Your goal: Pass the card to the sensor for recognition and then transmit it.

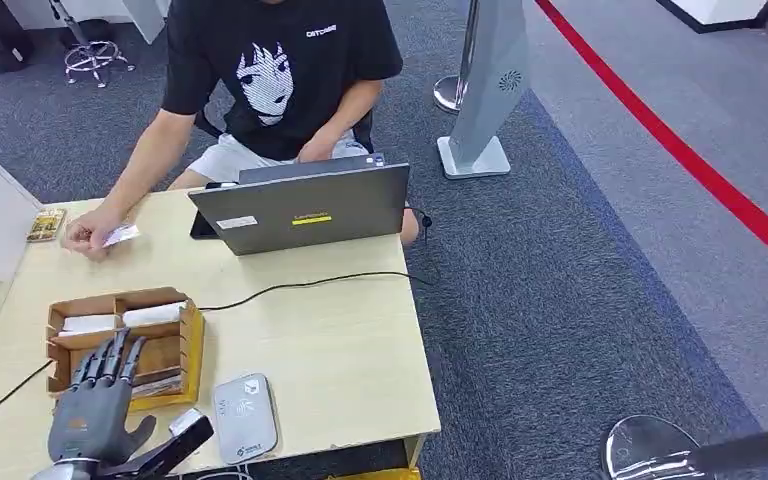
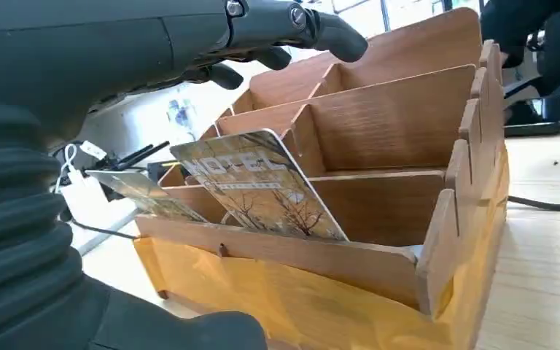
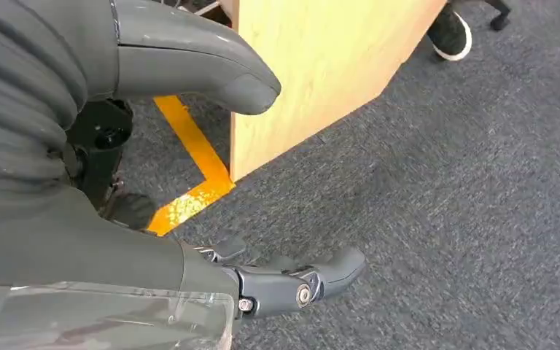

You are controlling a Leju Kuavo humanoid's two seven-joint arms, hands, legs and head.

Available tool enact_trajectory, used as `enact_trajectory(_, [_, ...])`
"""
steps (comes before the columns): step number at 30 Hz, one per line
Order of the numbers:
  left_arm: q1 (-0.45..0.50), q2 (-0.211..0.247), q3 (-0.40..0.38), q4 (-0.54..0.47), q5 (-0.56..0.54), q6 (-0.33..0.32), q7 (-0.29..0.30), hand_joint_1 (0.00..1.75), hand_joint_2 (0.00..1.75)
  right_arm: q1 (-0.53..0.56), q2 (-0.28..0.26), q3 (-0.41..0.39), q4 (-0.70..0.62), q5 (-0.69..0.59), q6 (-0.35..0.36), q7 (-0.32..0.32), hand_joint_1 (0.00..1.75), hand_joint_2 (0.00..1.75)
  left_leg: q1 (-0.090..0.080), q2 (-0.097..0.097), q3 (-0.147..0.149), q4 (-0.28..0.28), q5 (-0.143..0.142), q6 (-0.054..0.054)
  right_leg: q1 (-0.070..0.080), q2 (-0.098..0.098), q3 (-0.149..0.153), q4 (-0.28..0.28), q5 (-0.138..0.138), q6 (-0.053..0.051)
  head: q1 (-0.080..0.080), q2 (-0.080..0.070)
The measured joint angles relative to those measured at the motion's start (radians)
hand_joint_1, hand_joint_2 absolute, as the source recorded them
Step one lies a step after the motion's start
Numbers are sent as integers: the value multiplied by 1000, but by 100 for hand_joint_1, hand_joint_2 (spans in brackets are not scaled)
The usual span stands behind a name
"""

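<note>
The robot's grey left hand [image 1: 93, 405] hovers over the near end of the brown wooden box with little sections [image 1: 192, 345], on the pale wooden table [image 1: 340, 350]. Its fingers [image 1: 110, 358] are spread apart and point forward over the box, and they hold nothing. I think it sits there because it is about to pick a card out.

The shiny hotel card with bare trees printed on it [image 2: 259, 186] stands in the section of the box nearest the robot. It leans back at a slant, with its top edge poking up above the front wall — that should make it easy to pinch. The word HOTEL runs across the top, over a yellow and grey picture. A second card [image 2: 146, 193] leans just beside it in the same row. The dark fingertips [image 2: 335, 36] hang above the cards and are not touching them.

The flat grey card sensor with rounded corners [image 1: 244, 416] lies on the table just beside the box, close to the robot — a short trip for the card, I would say.

The right hand [image 3: 292, 281] hangs low beside the table over the grey carpet [image 3: 445, 182]. Its fingers are loose and a little curled, with nothing in them.

A person in a black T-shirt [image 1: 280, 70] sits behind a grey laptop [image 1: 305, 210] at the far side, with a small white card [image 1: 120, 236] under one hand
</note>
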State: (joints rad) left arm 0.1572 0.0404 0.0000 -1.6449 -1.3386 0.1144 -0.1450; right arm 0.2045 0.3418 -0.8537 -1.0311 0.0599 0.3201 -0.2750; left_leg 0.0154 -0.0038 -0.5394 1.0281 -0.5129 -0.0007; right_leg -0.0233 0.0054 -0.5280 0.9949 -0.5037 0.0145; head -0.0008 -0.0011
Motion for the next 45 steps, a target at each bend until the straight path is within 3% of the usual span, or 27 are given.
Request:
enact_trajectory(27, [-13, 8, -25, 0, -6, 1, 5, 0, 175, -3, 0, -11, 15, 18, 13, -5, 0, 175, 0, 0, 0, 0, 0, 0, 0, 0, 0, 0, 0, 0, 0, 0])
enact_trajectory(28, [-13, 8, -25, 0, -6, 1, 5, 9, 175, -3, 0, -11, 15, 18, 13, -5, 0, 175, 0, 0, 0, 0, 0, 0, 0, 0, 0, 0, 0, 0, 0, 0])
enact_trajectory(30, [-13, 8, -25, 0, -6, 1, 5, 9, 175, -3, 0, -12, 15, 18, 14, -5, 0, 175, 0, 0, 0, 0, 0, 0, 0, 0, 0, 0, 0, 0, 0, 0])
enact_trajectory(31, [-13, 8, -25, 0, -6, 1, 5, 175, 175, -3, 0, -12, 15, 18, 14, -5, 0, 175, 0, 0, 0, 0, 0, 0, 0, 0, 0, 0, 0, 0, 0, 0])
enact_trajectory(45, [-14, 9, -25, 0, 11, 3, 5, 175, 175, -5, 0, -19, 15, 34, 16, -7, 0, 175, 0, 0, 0, 0, 0, 0, 0, 0, 0, 0, 0, 0, 0, 0])
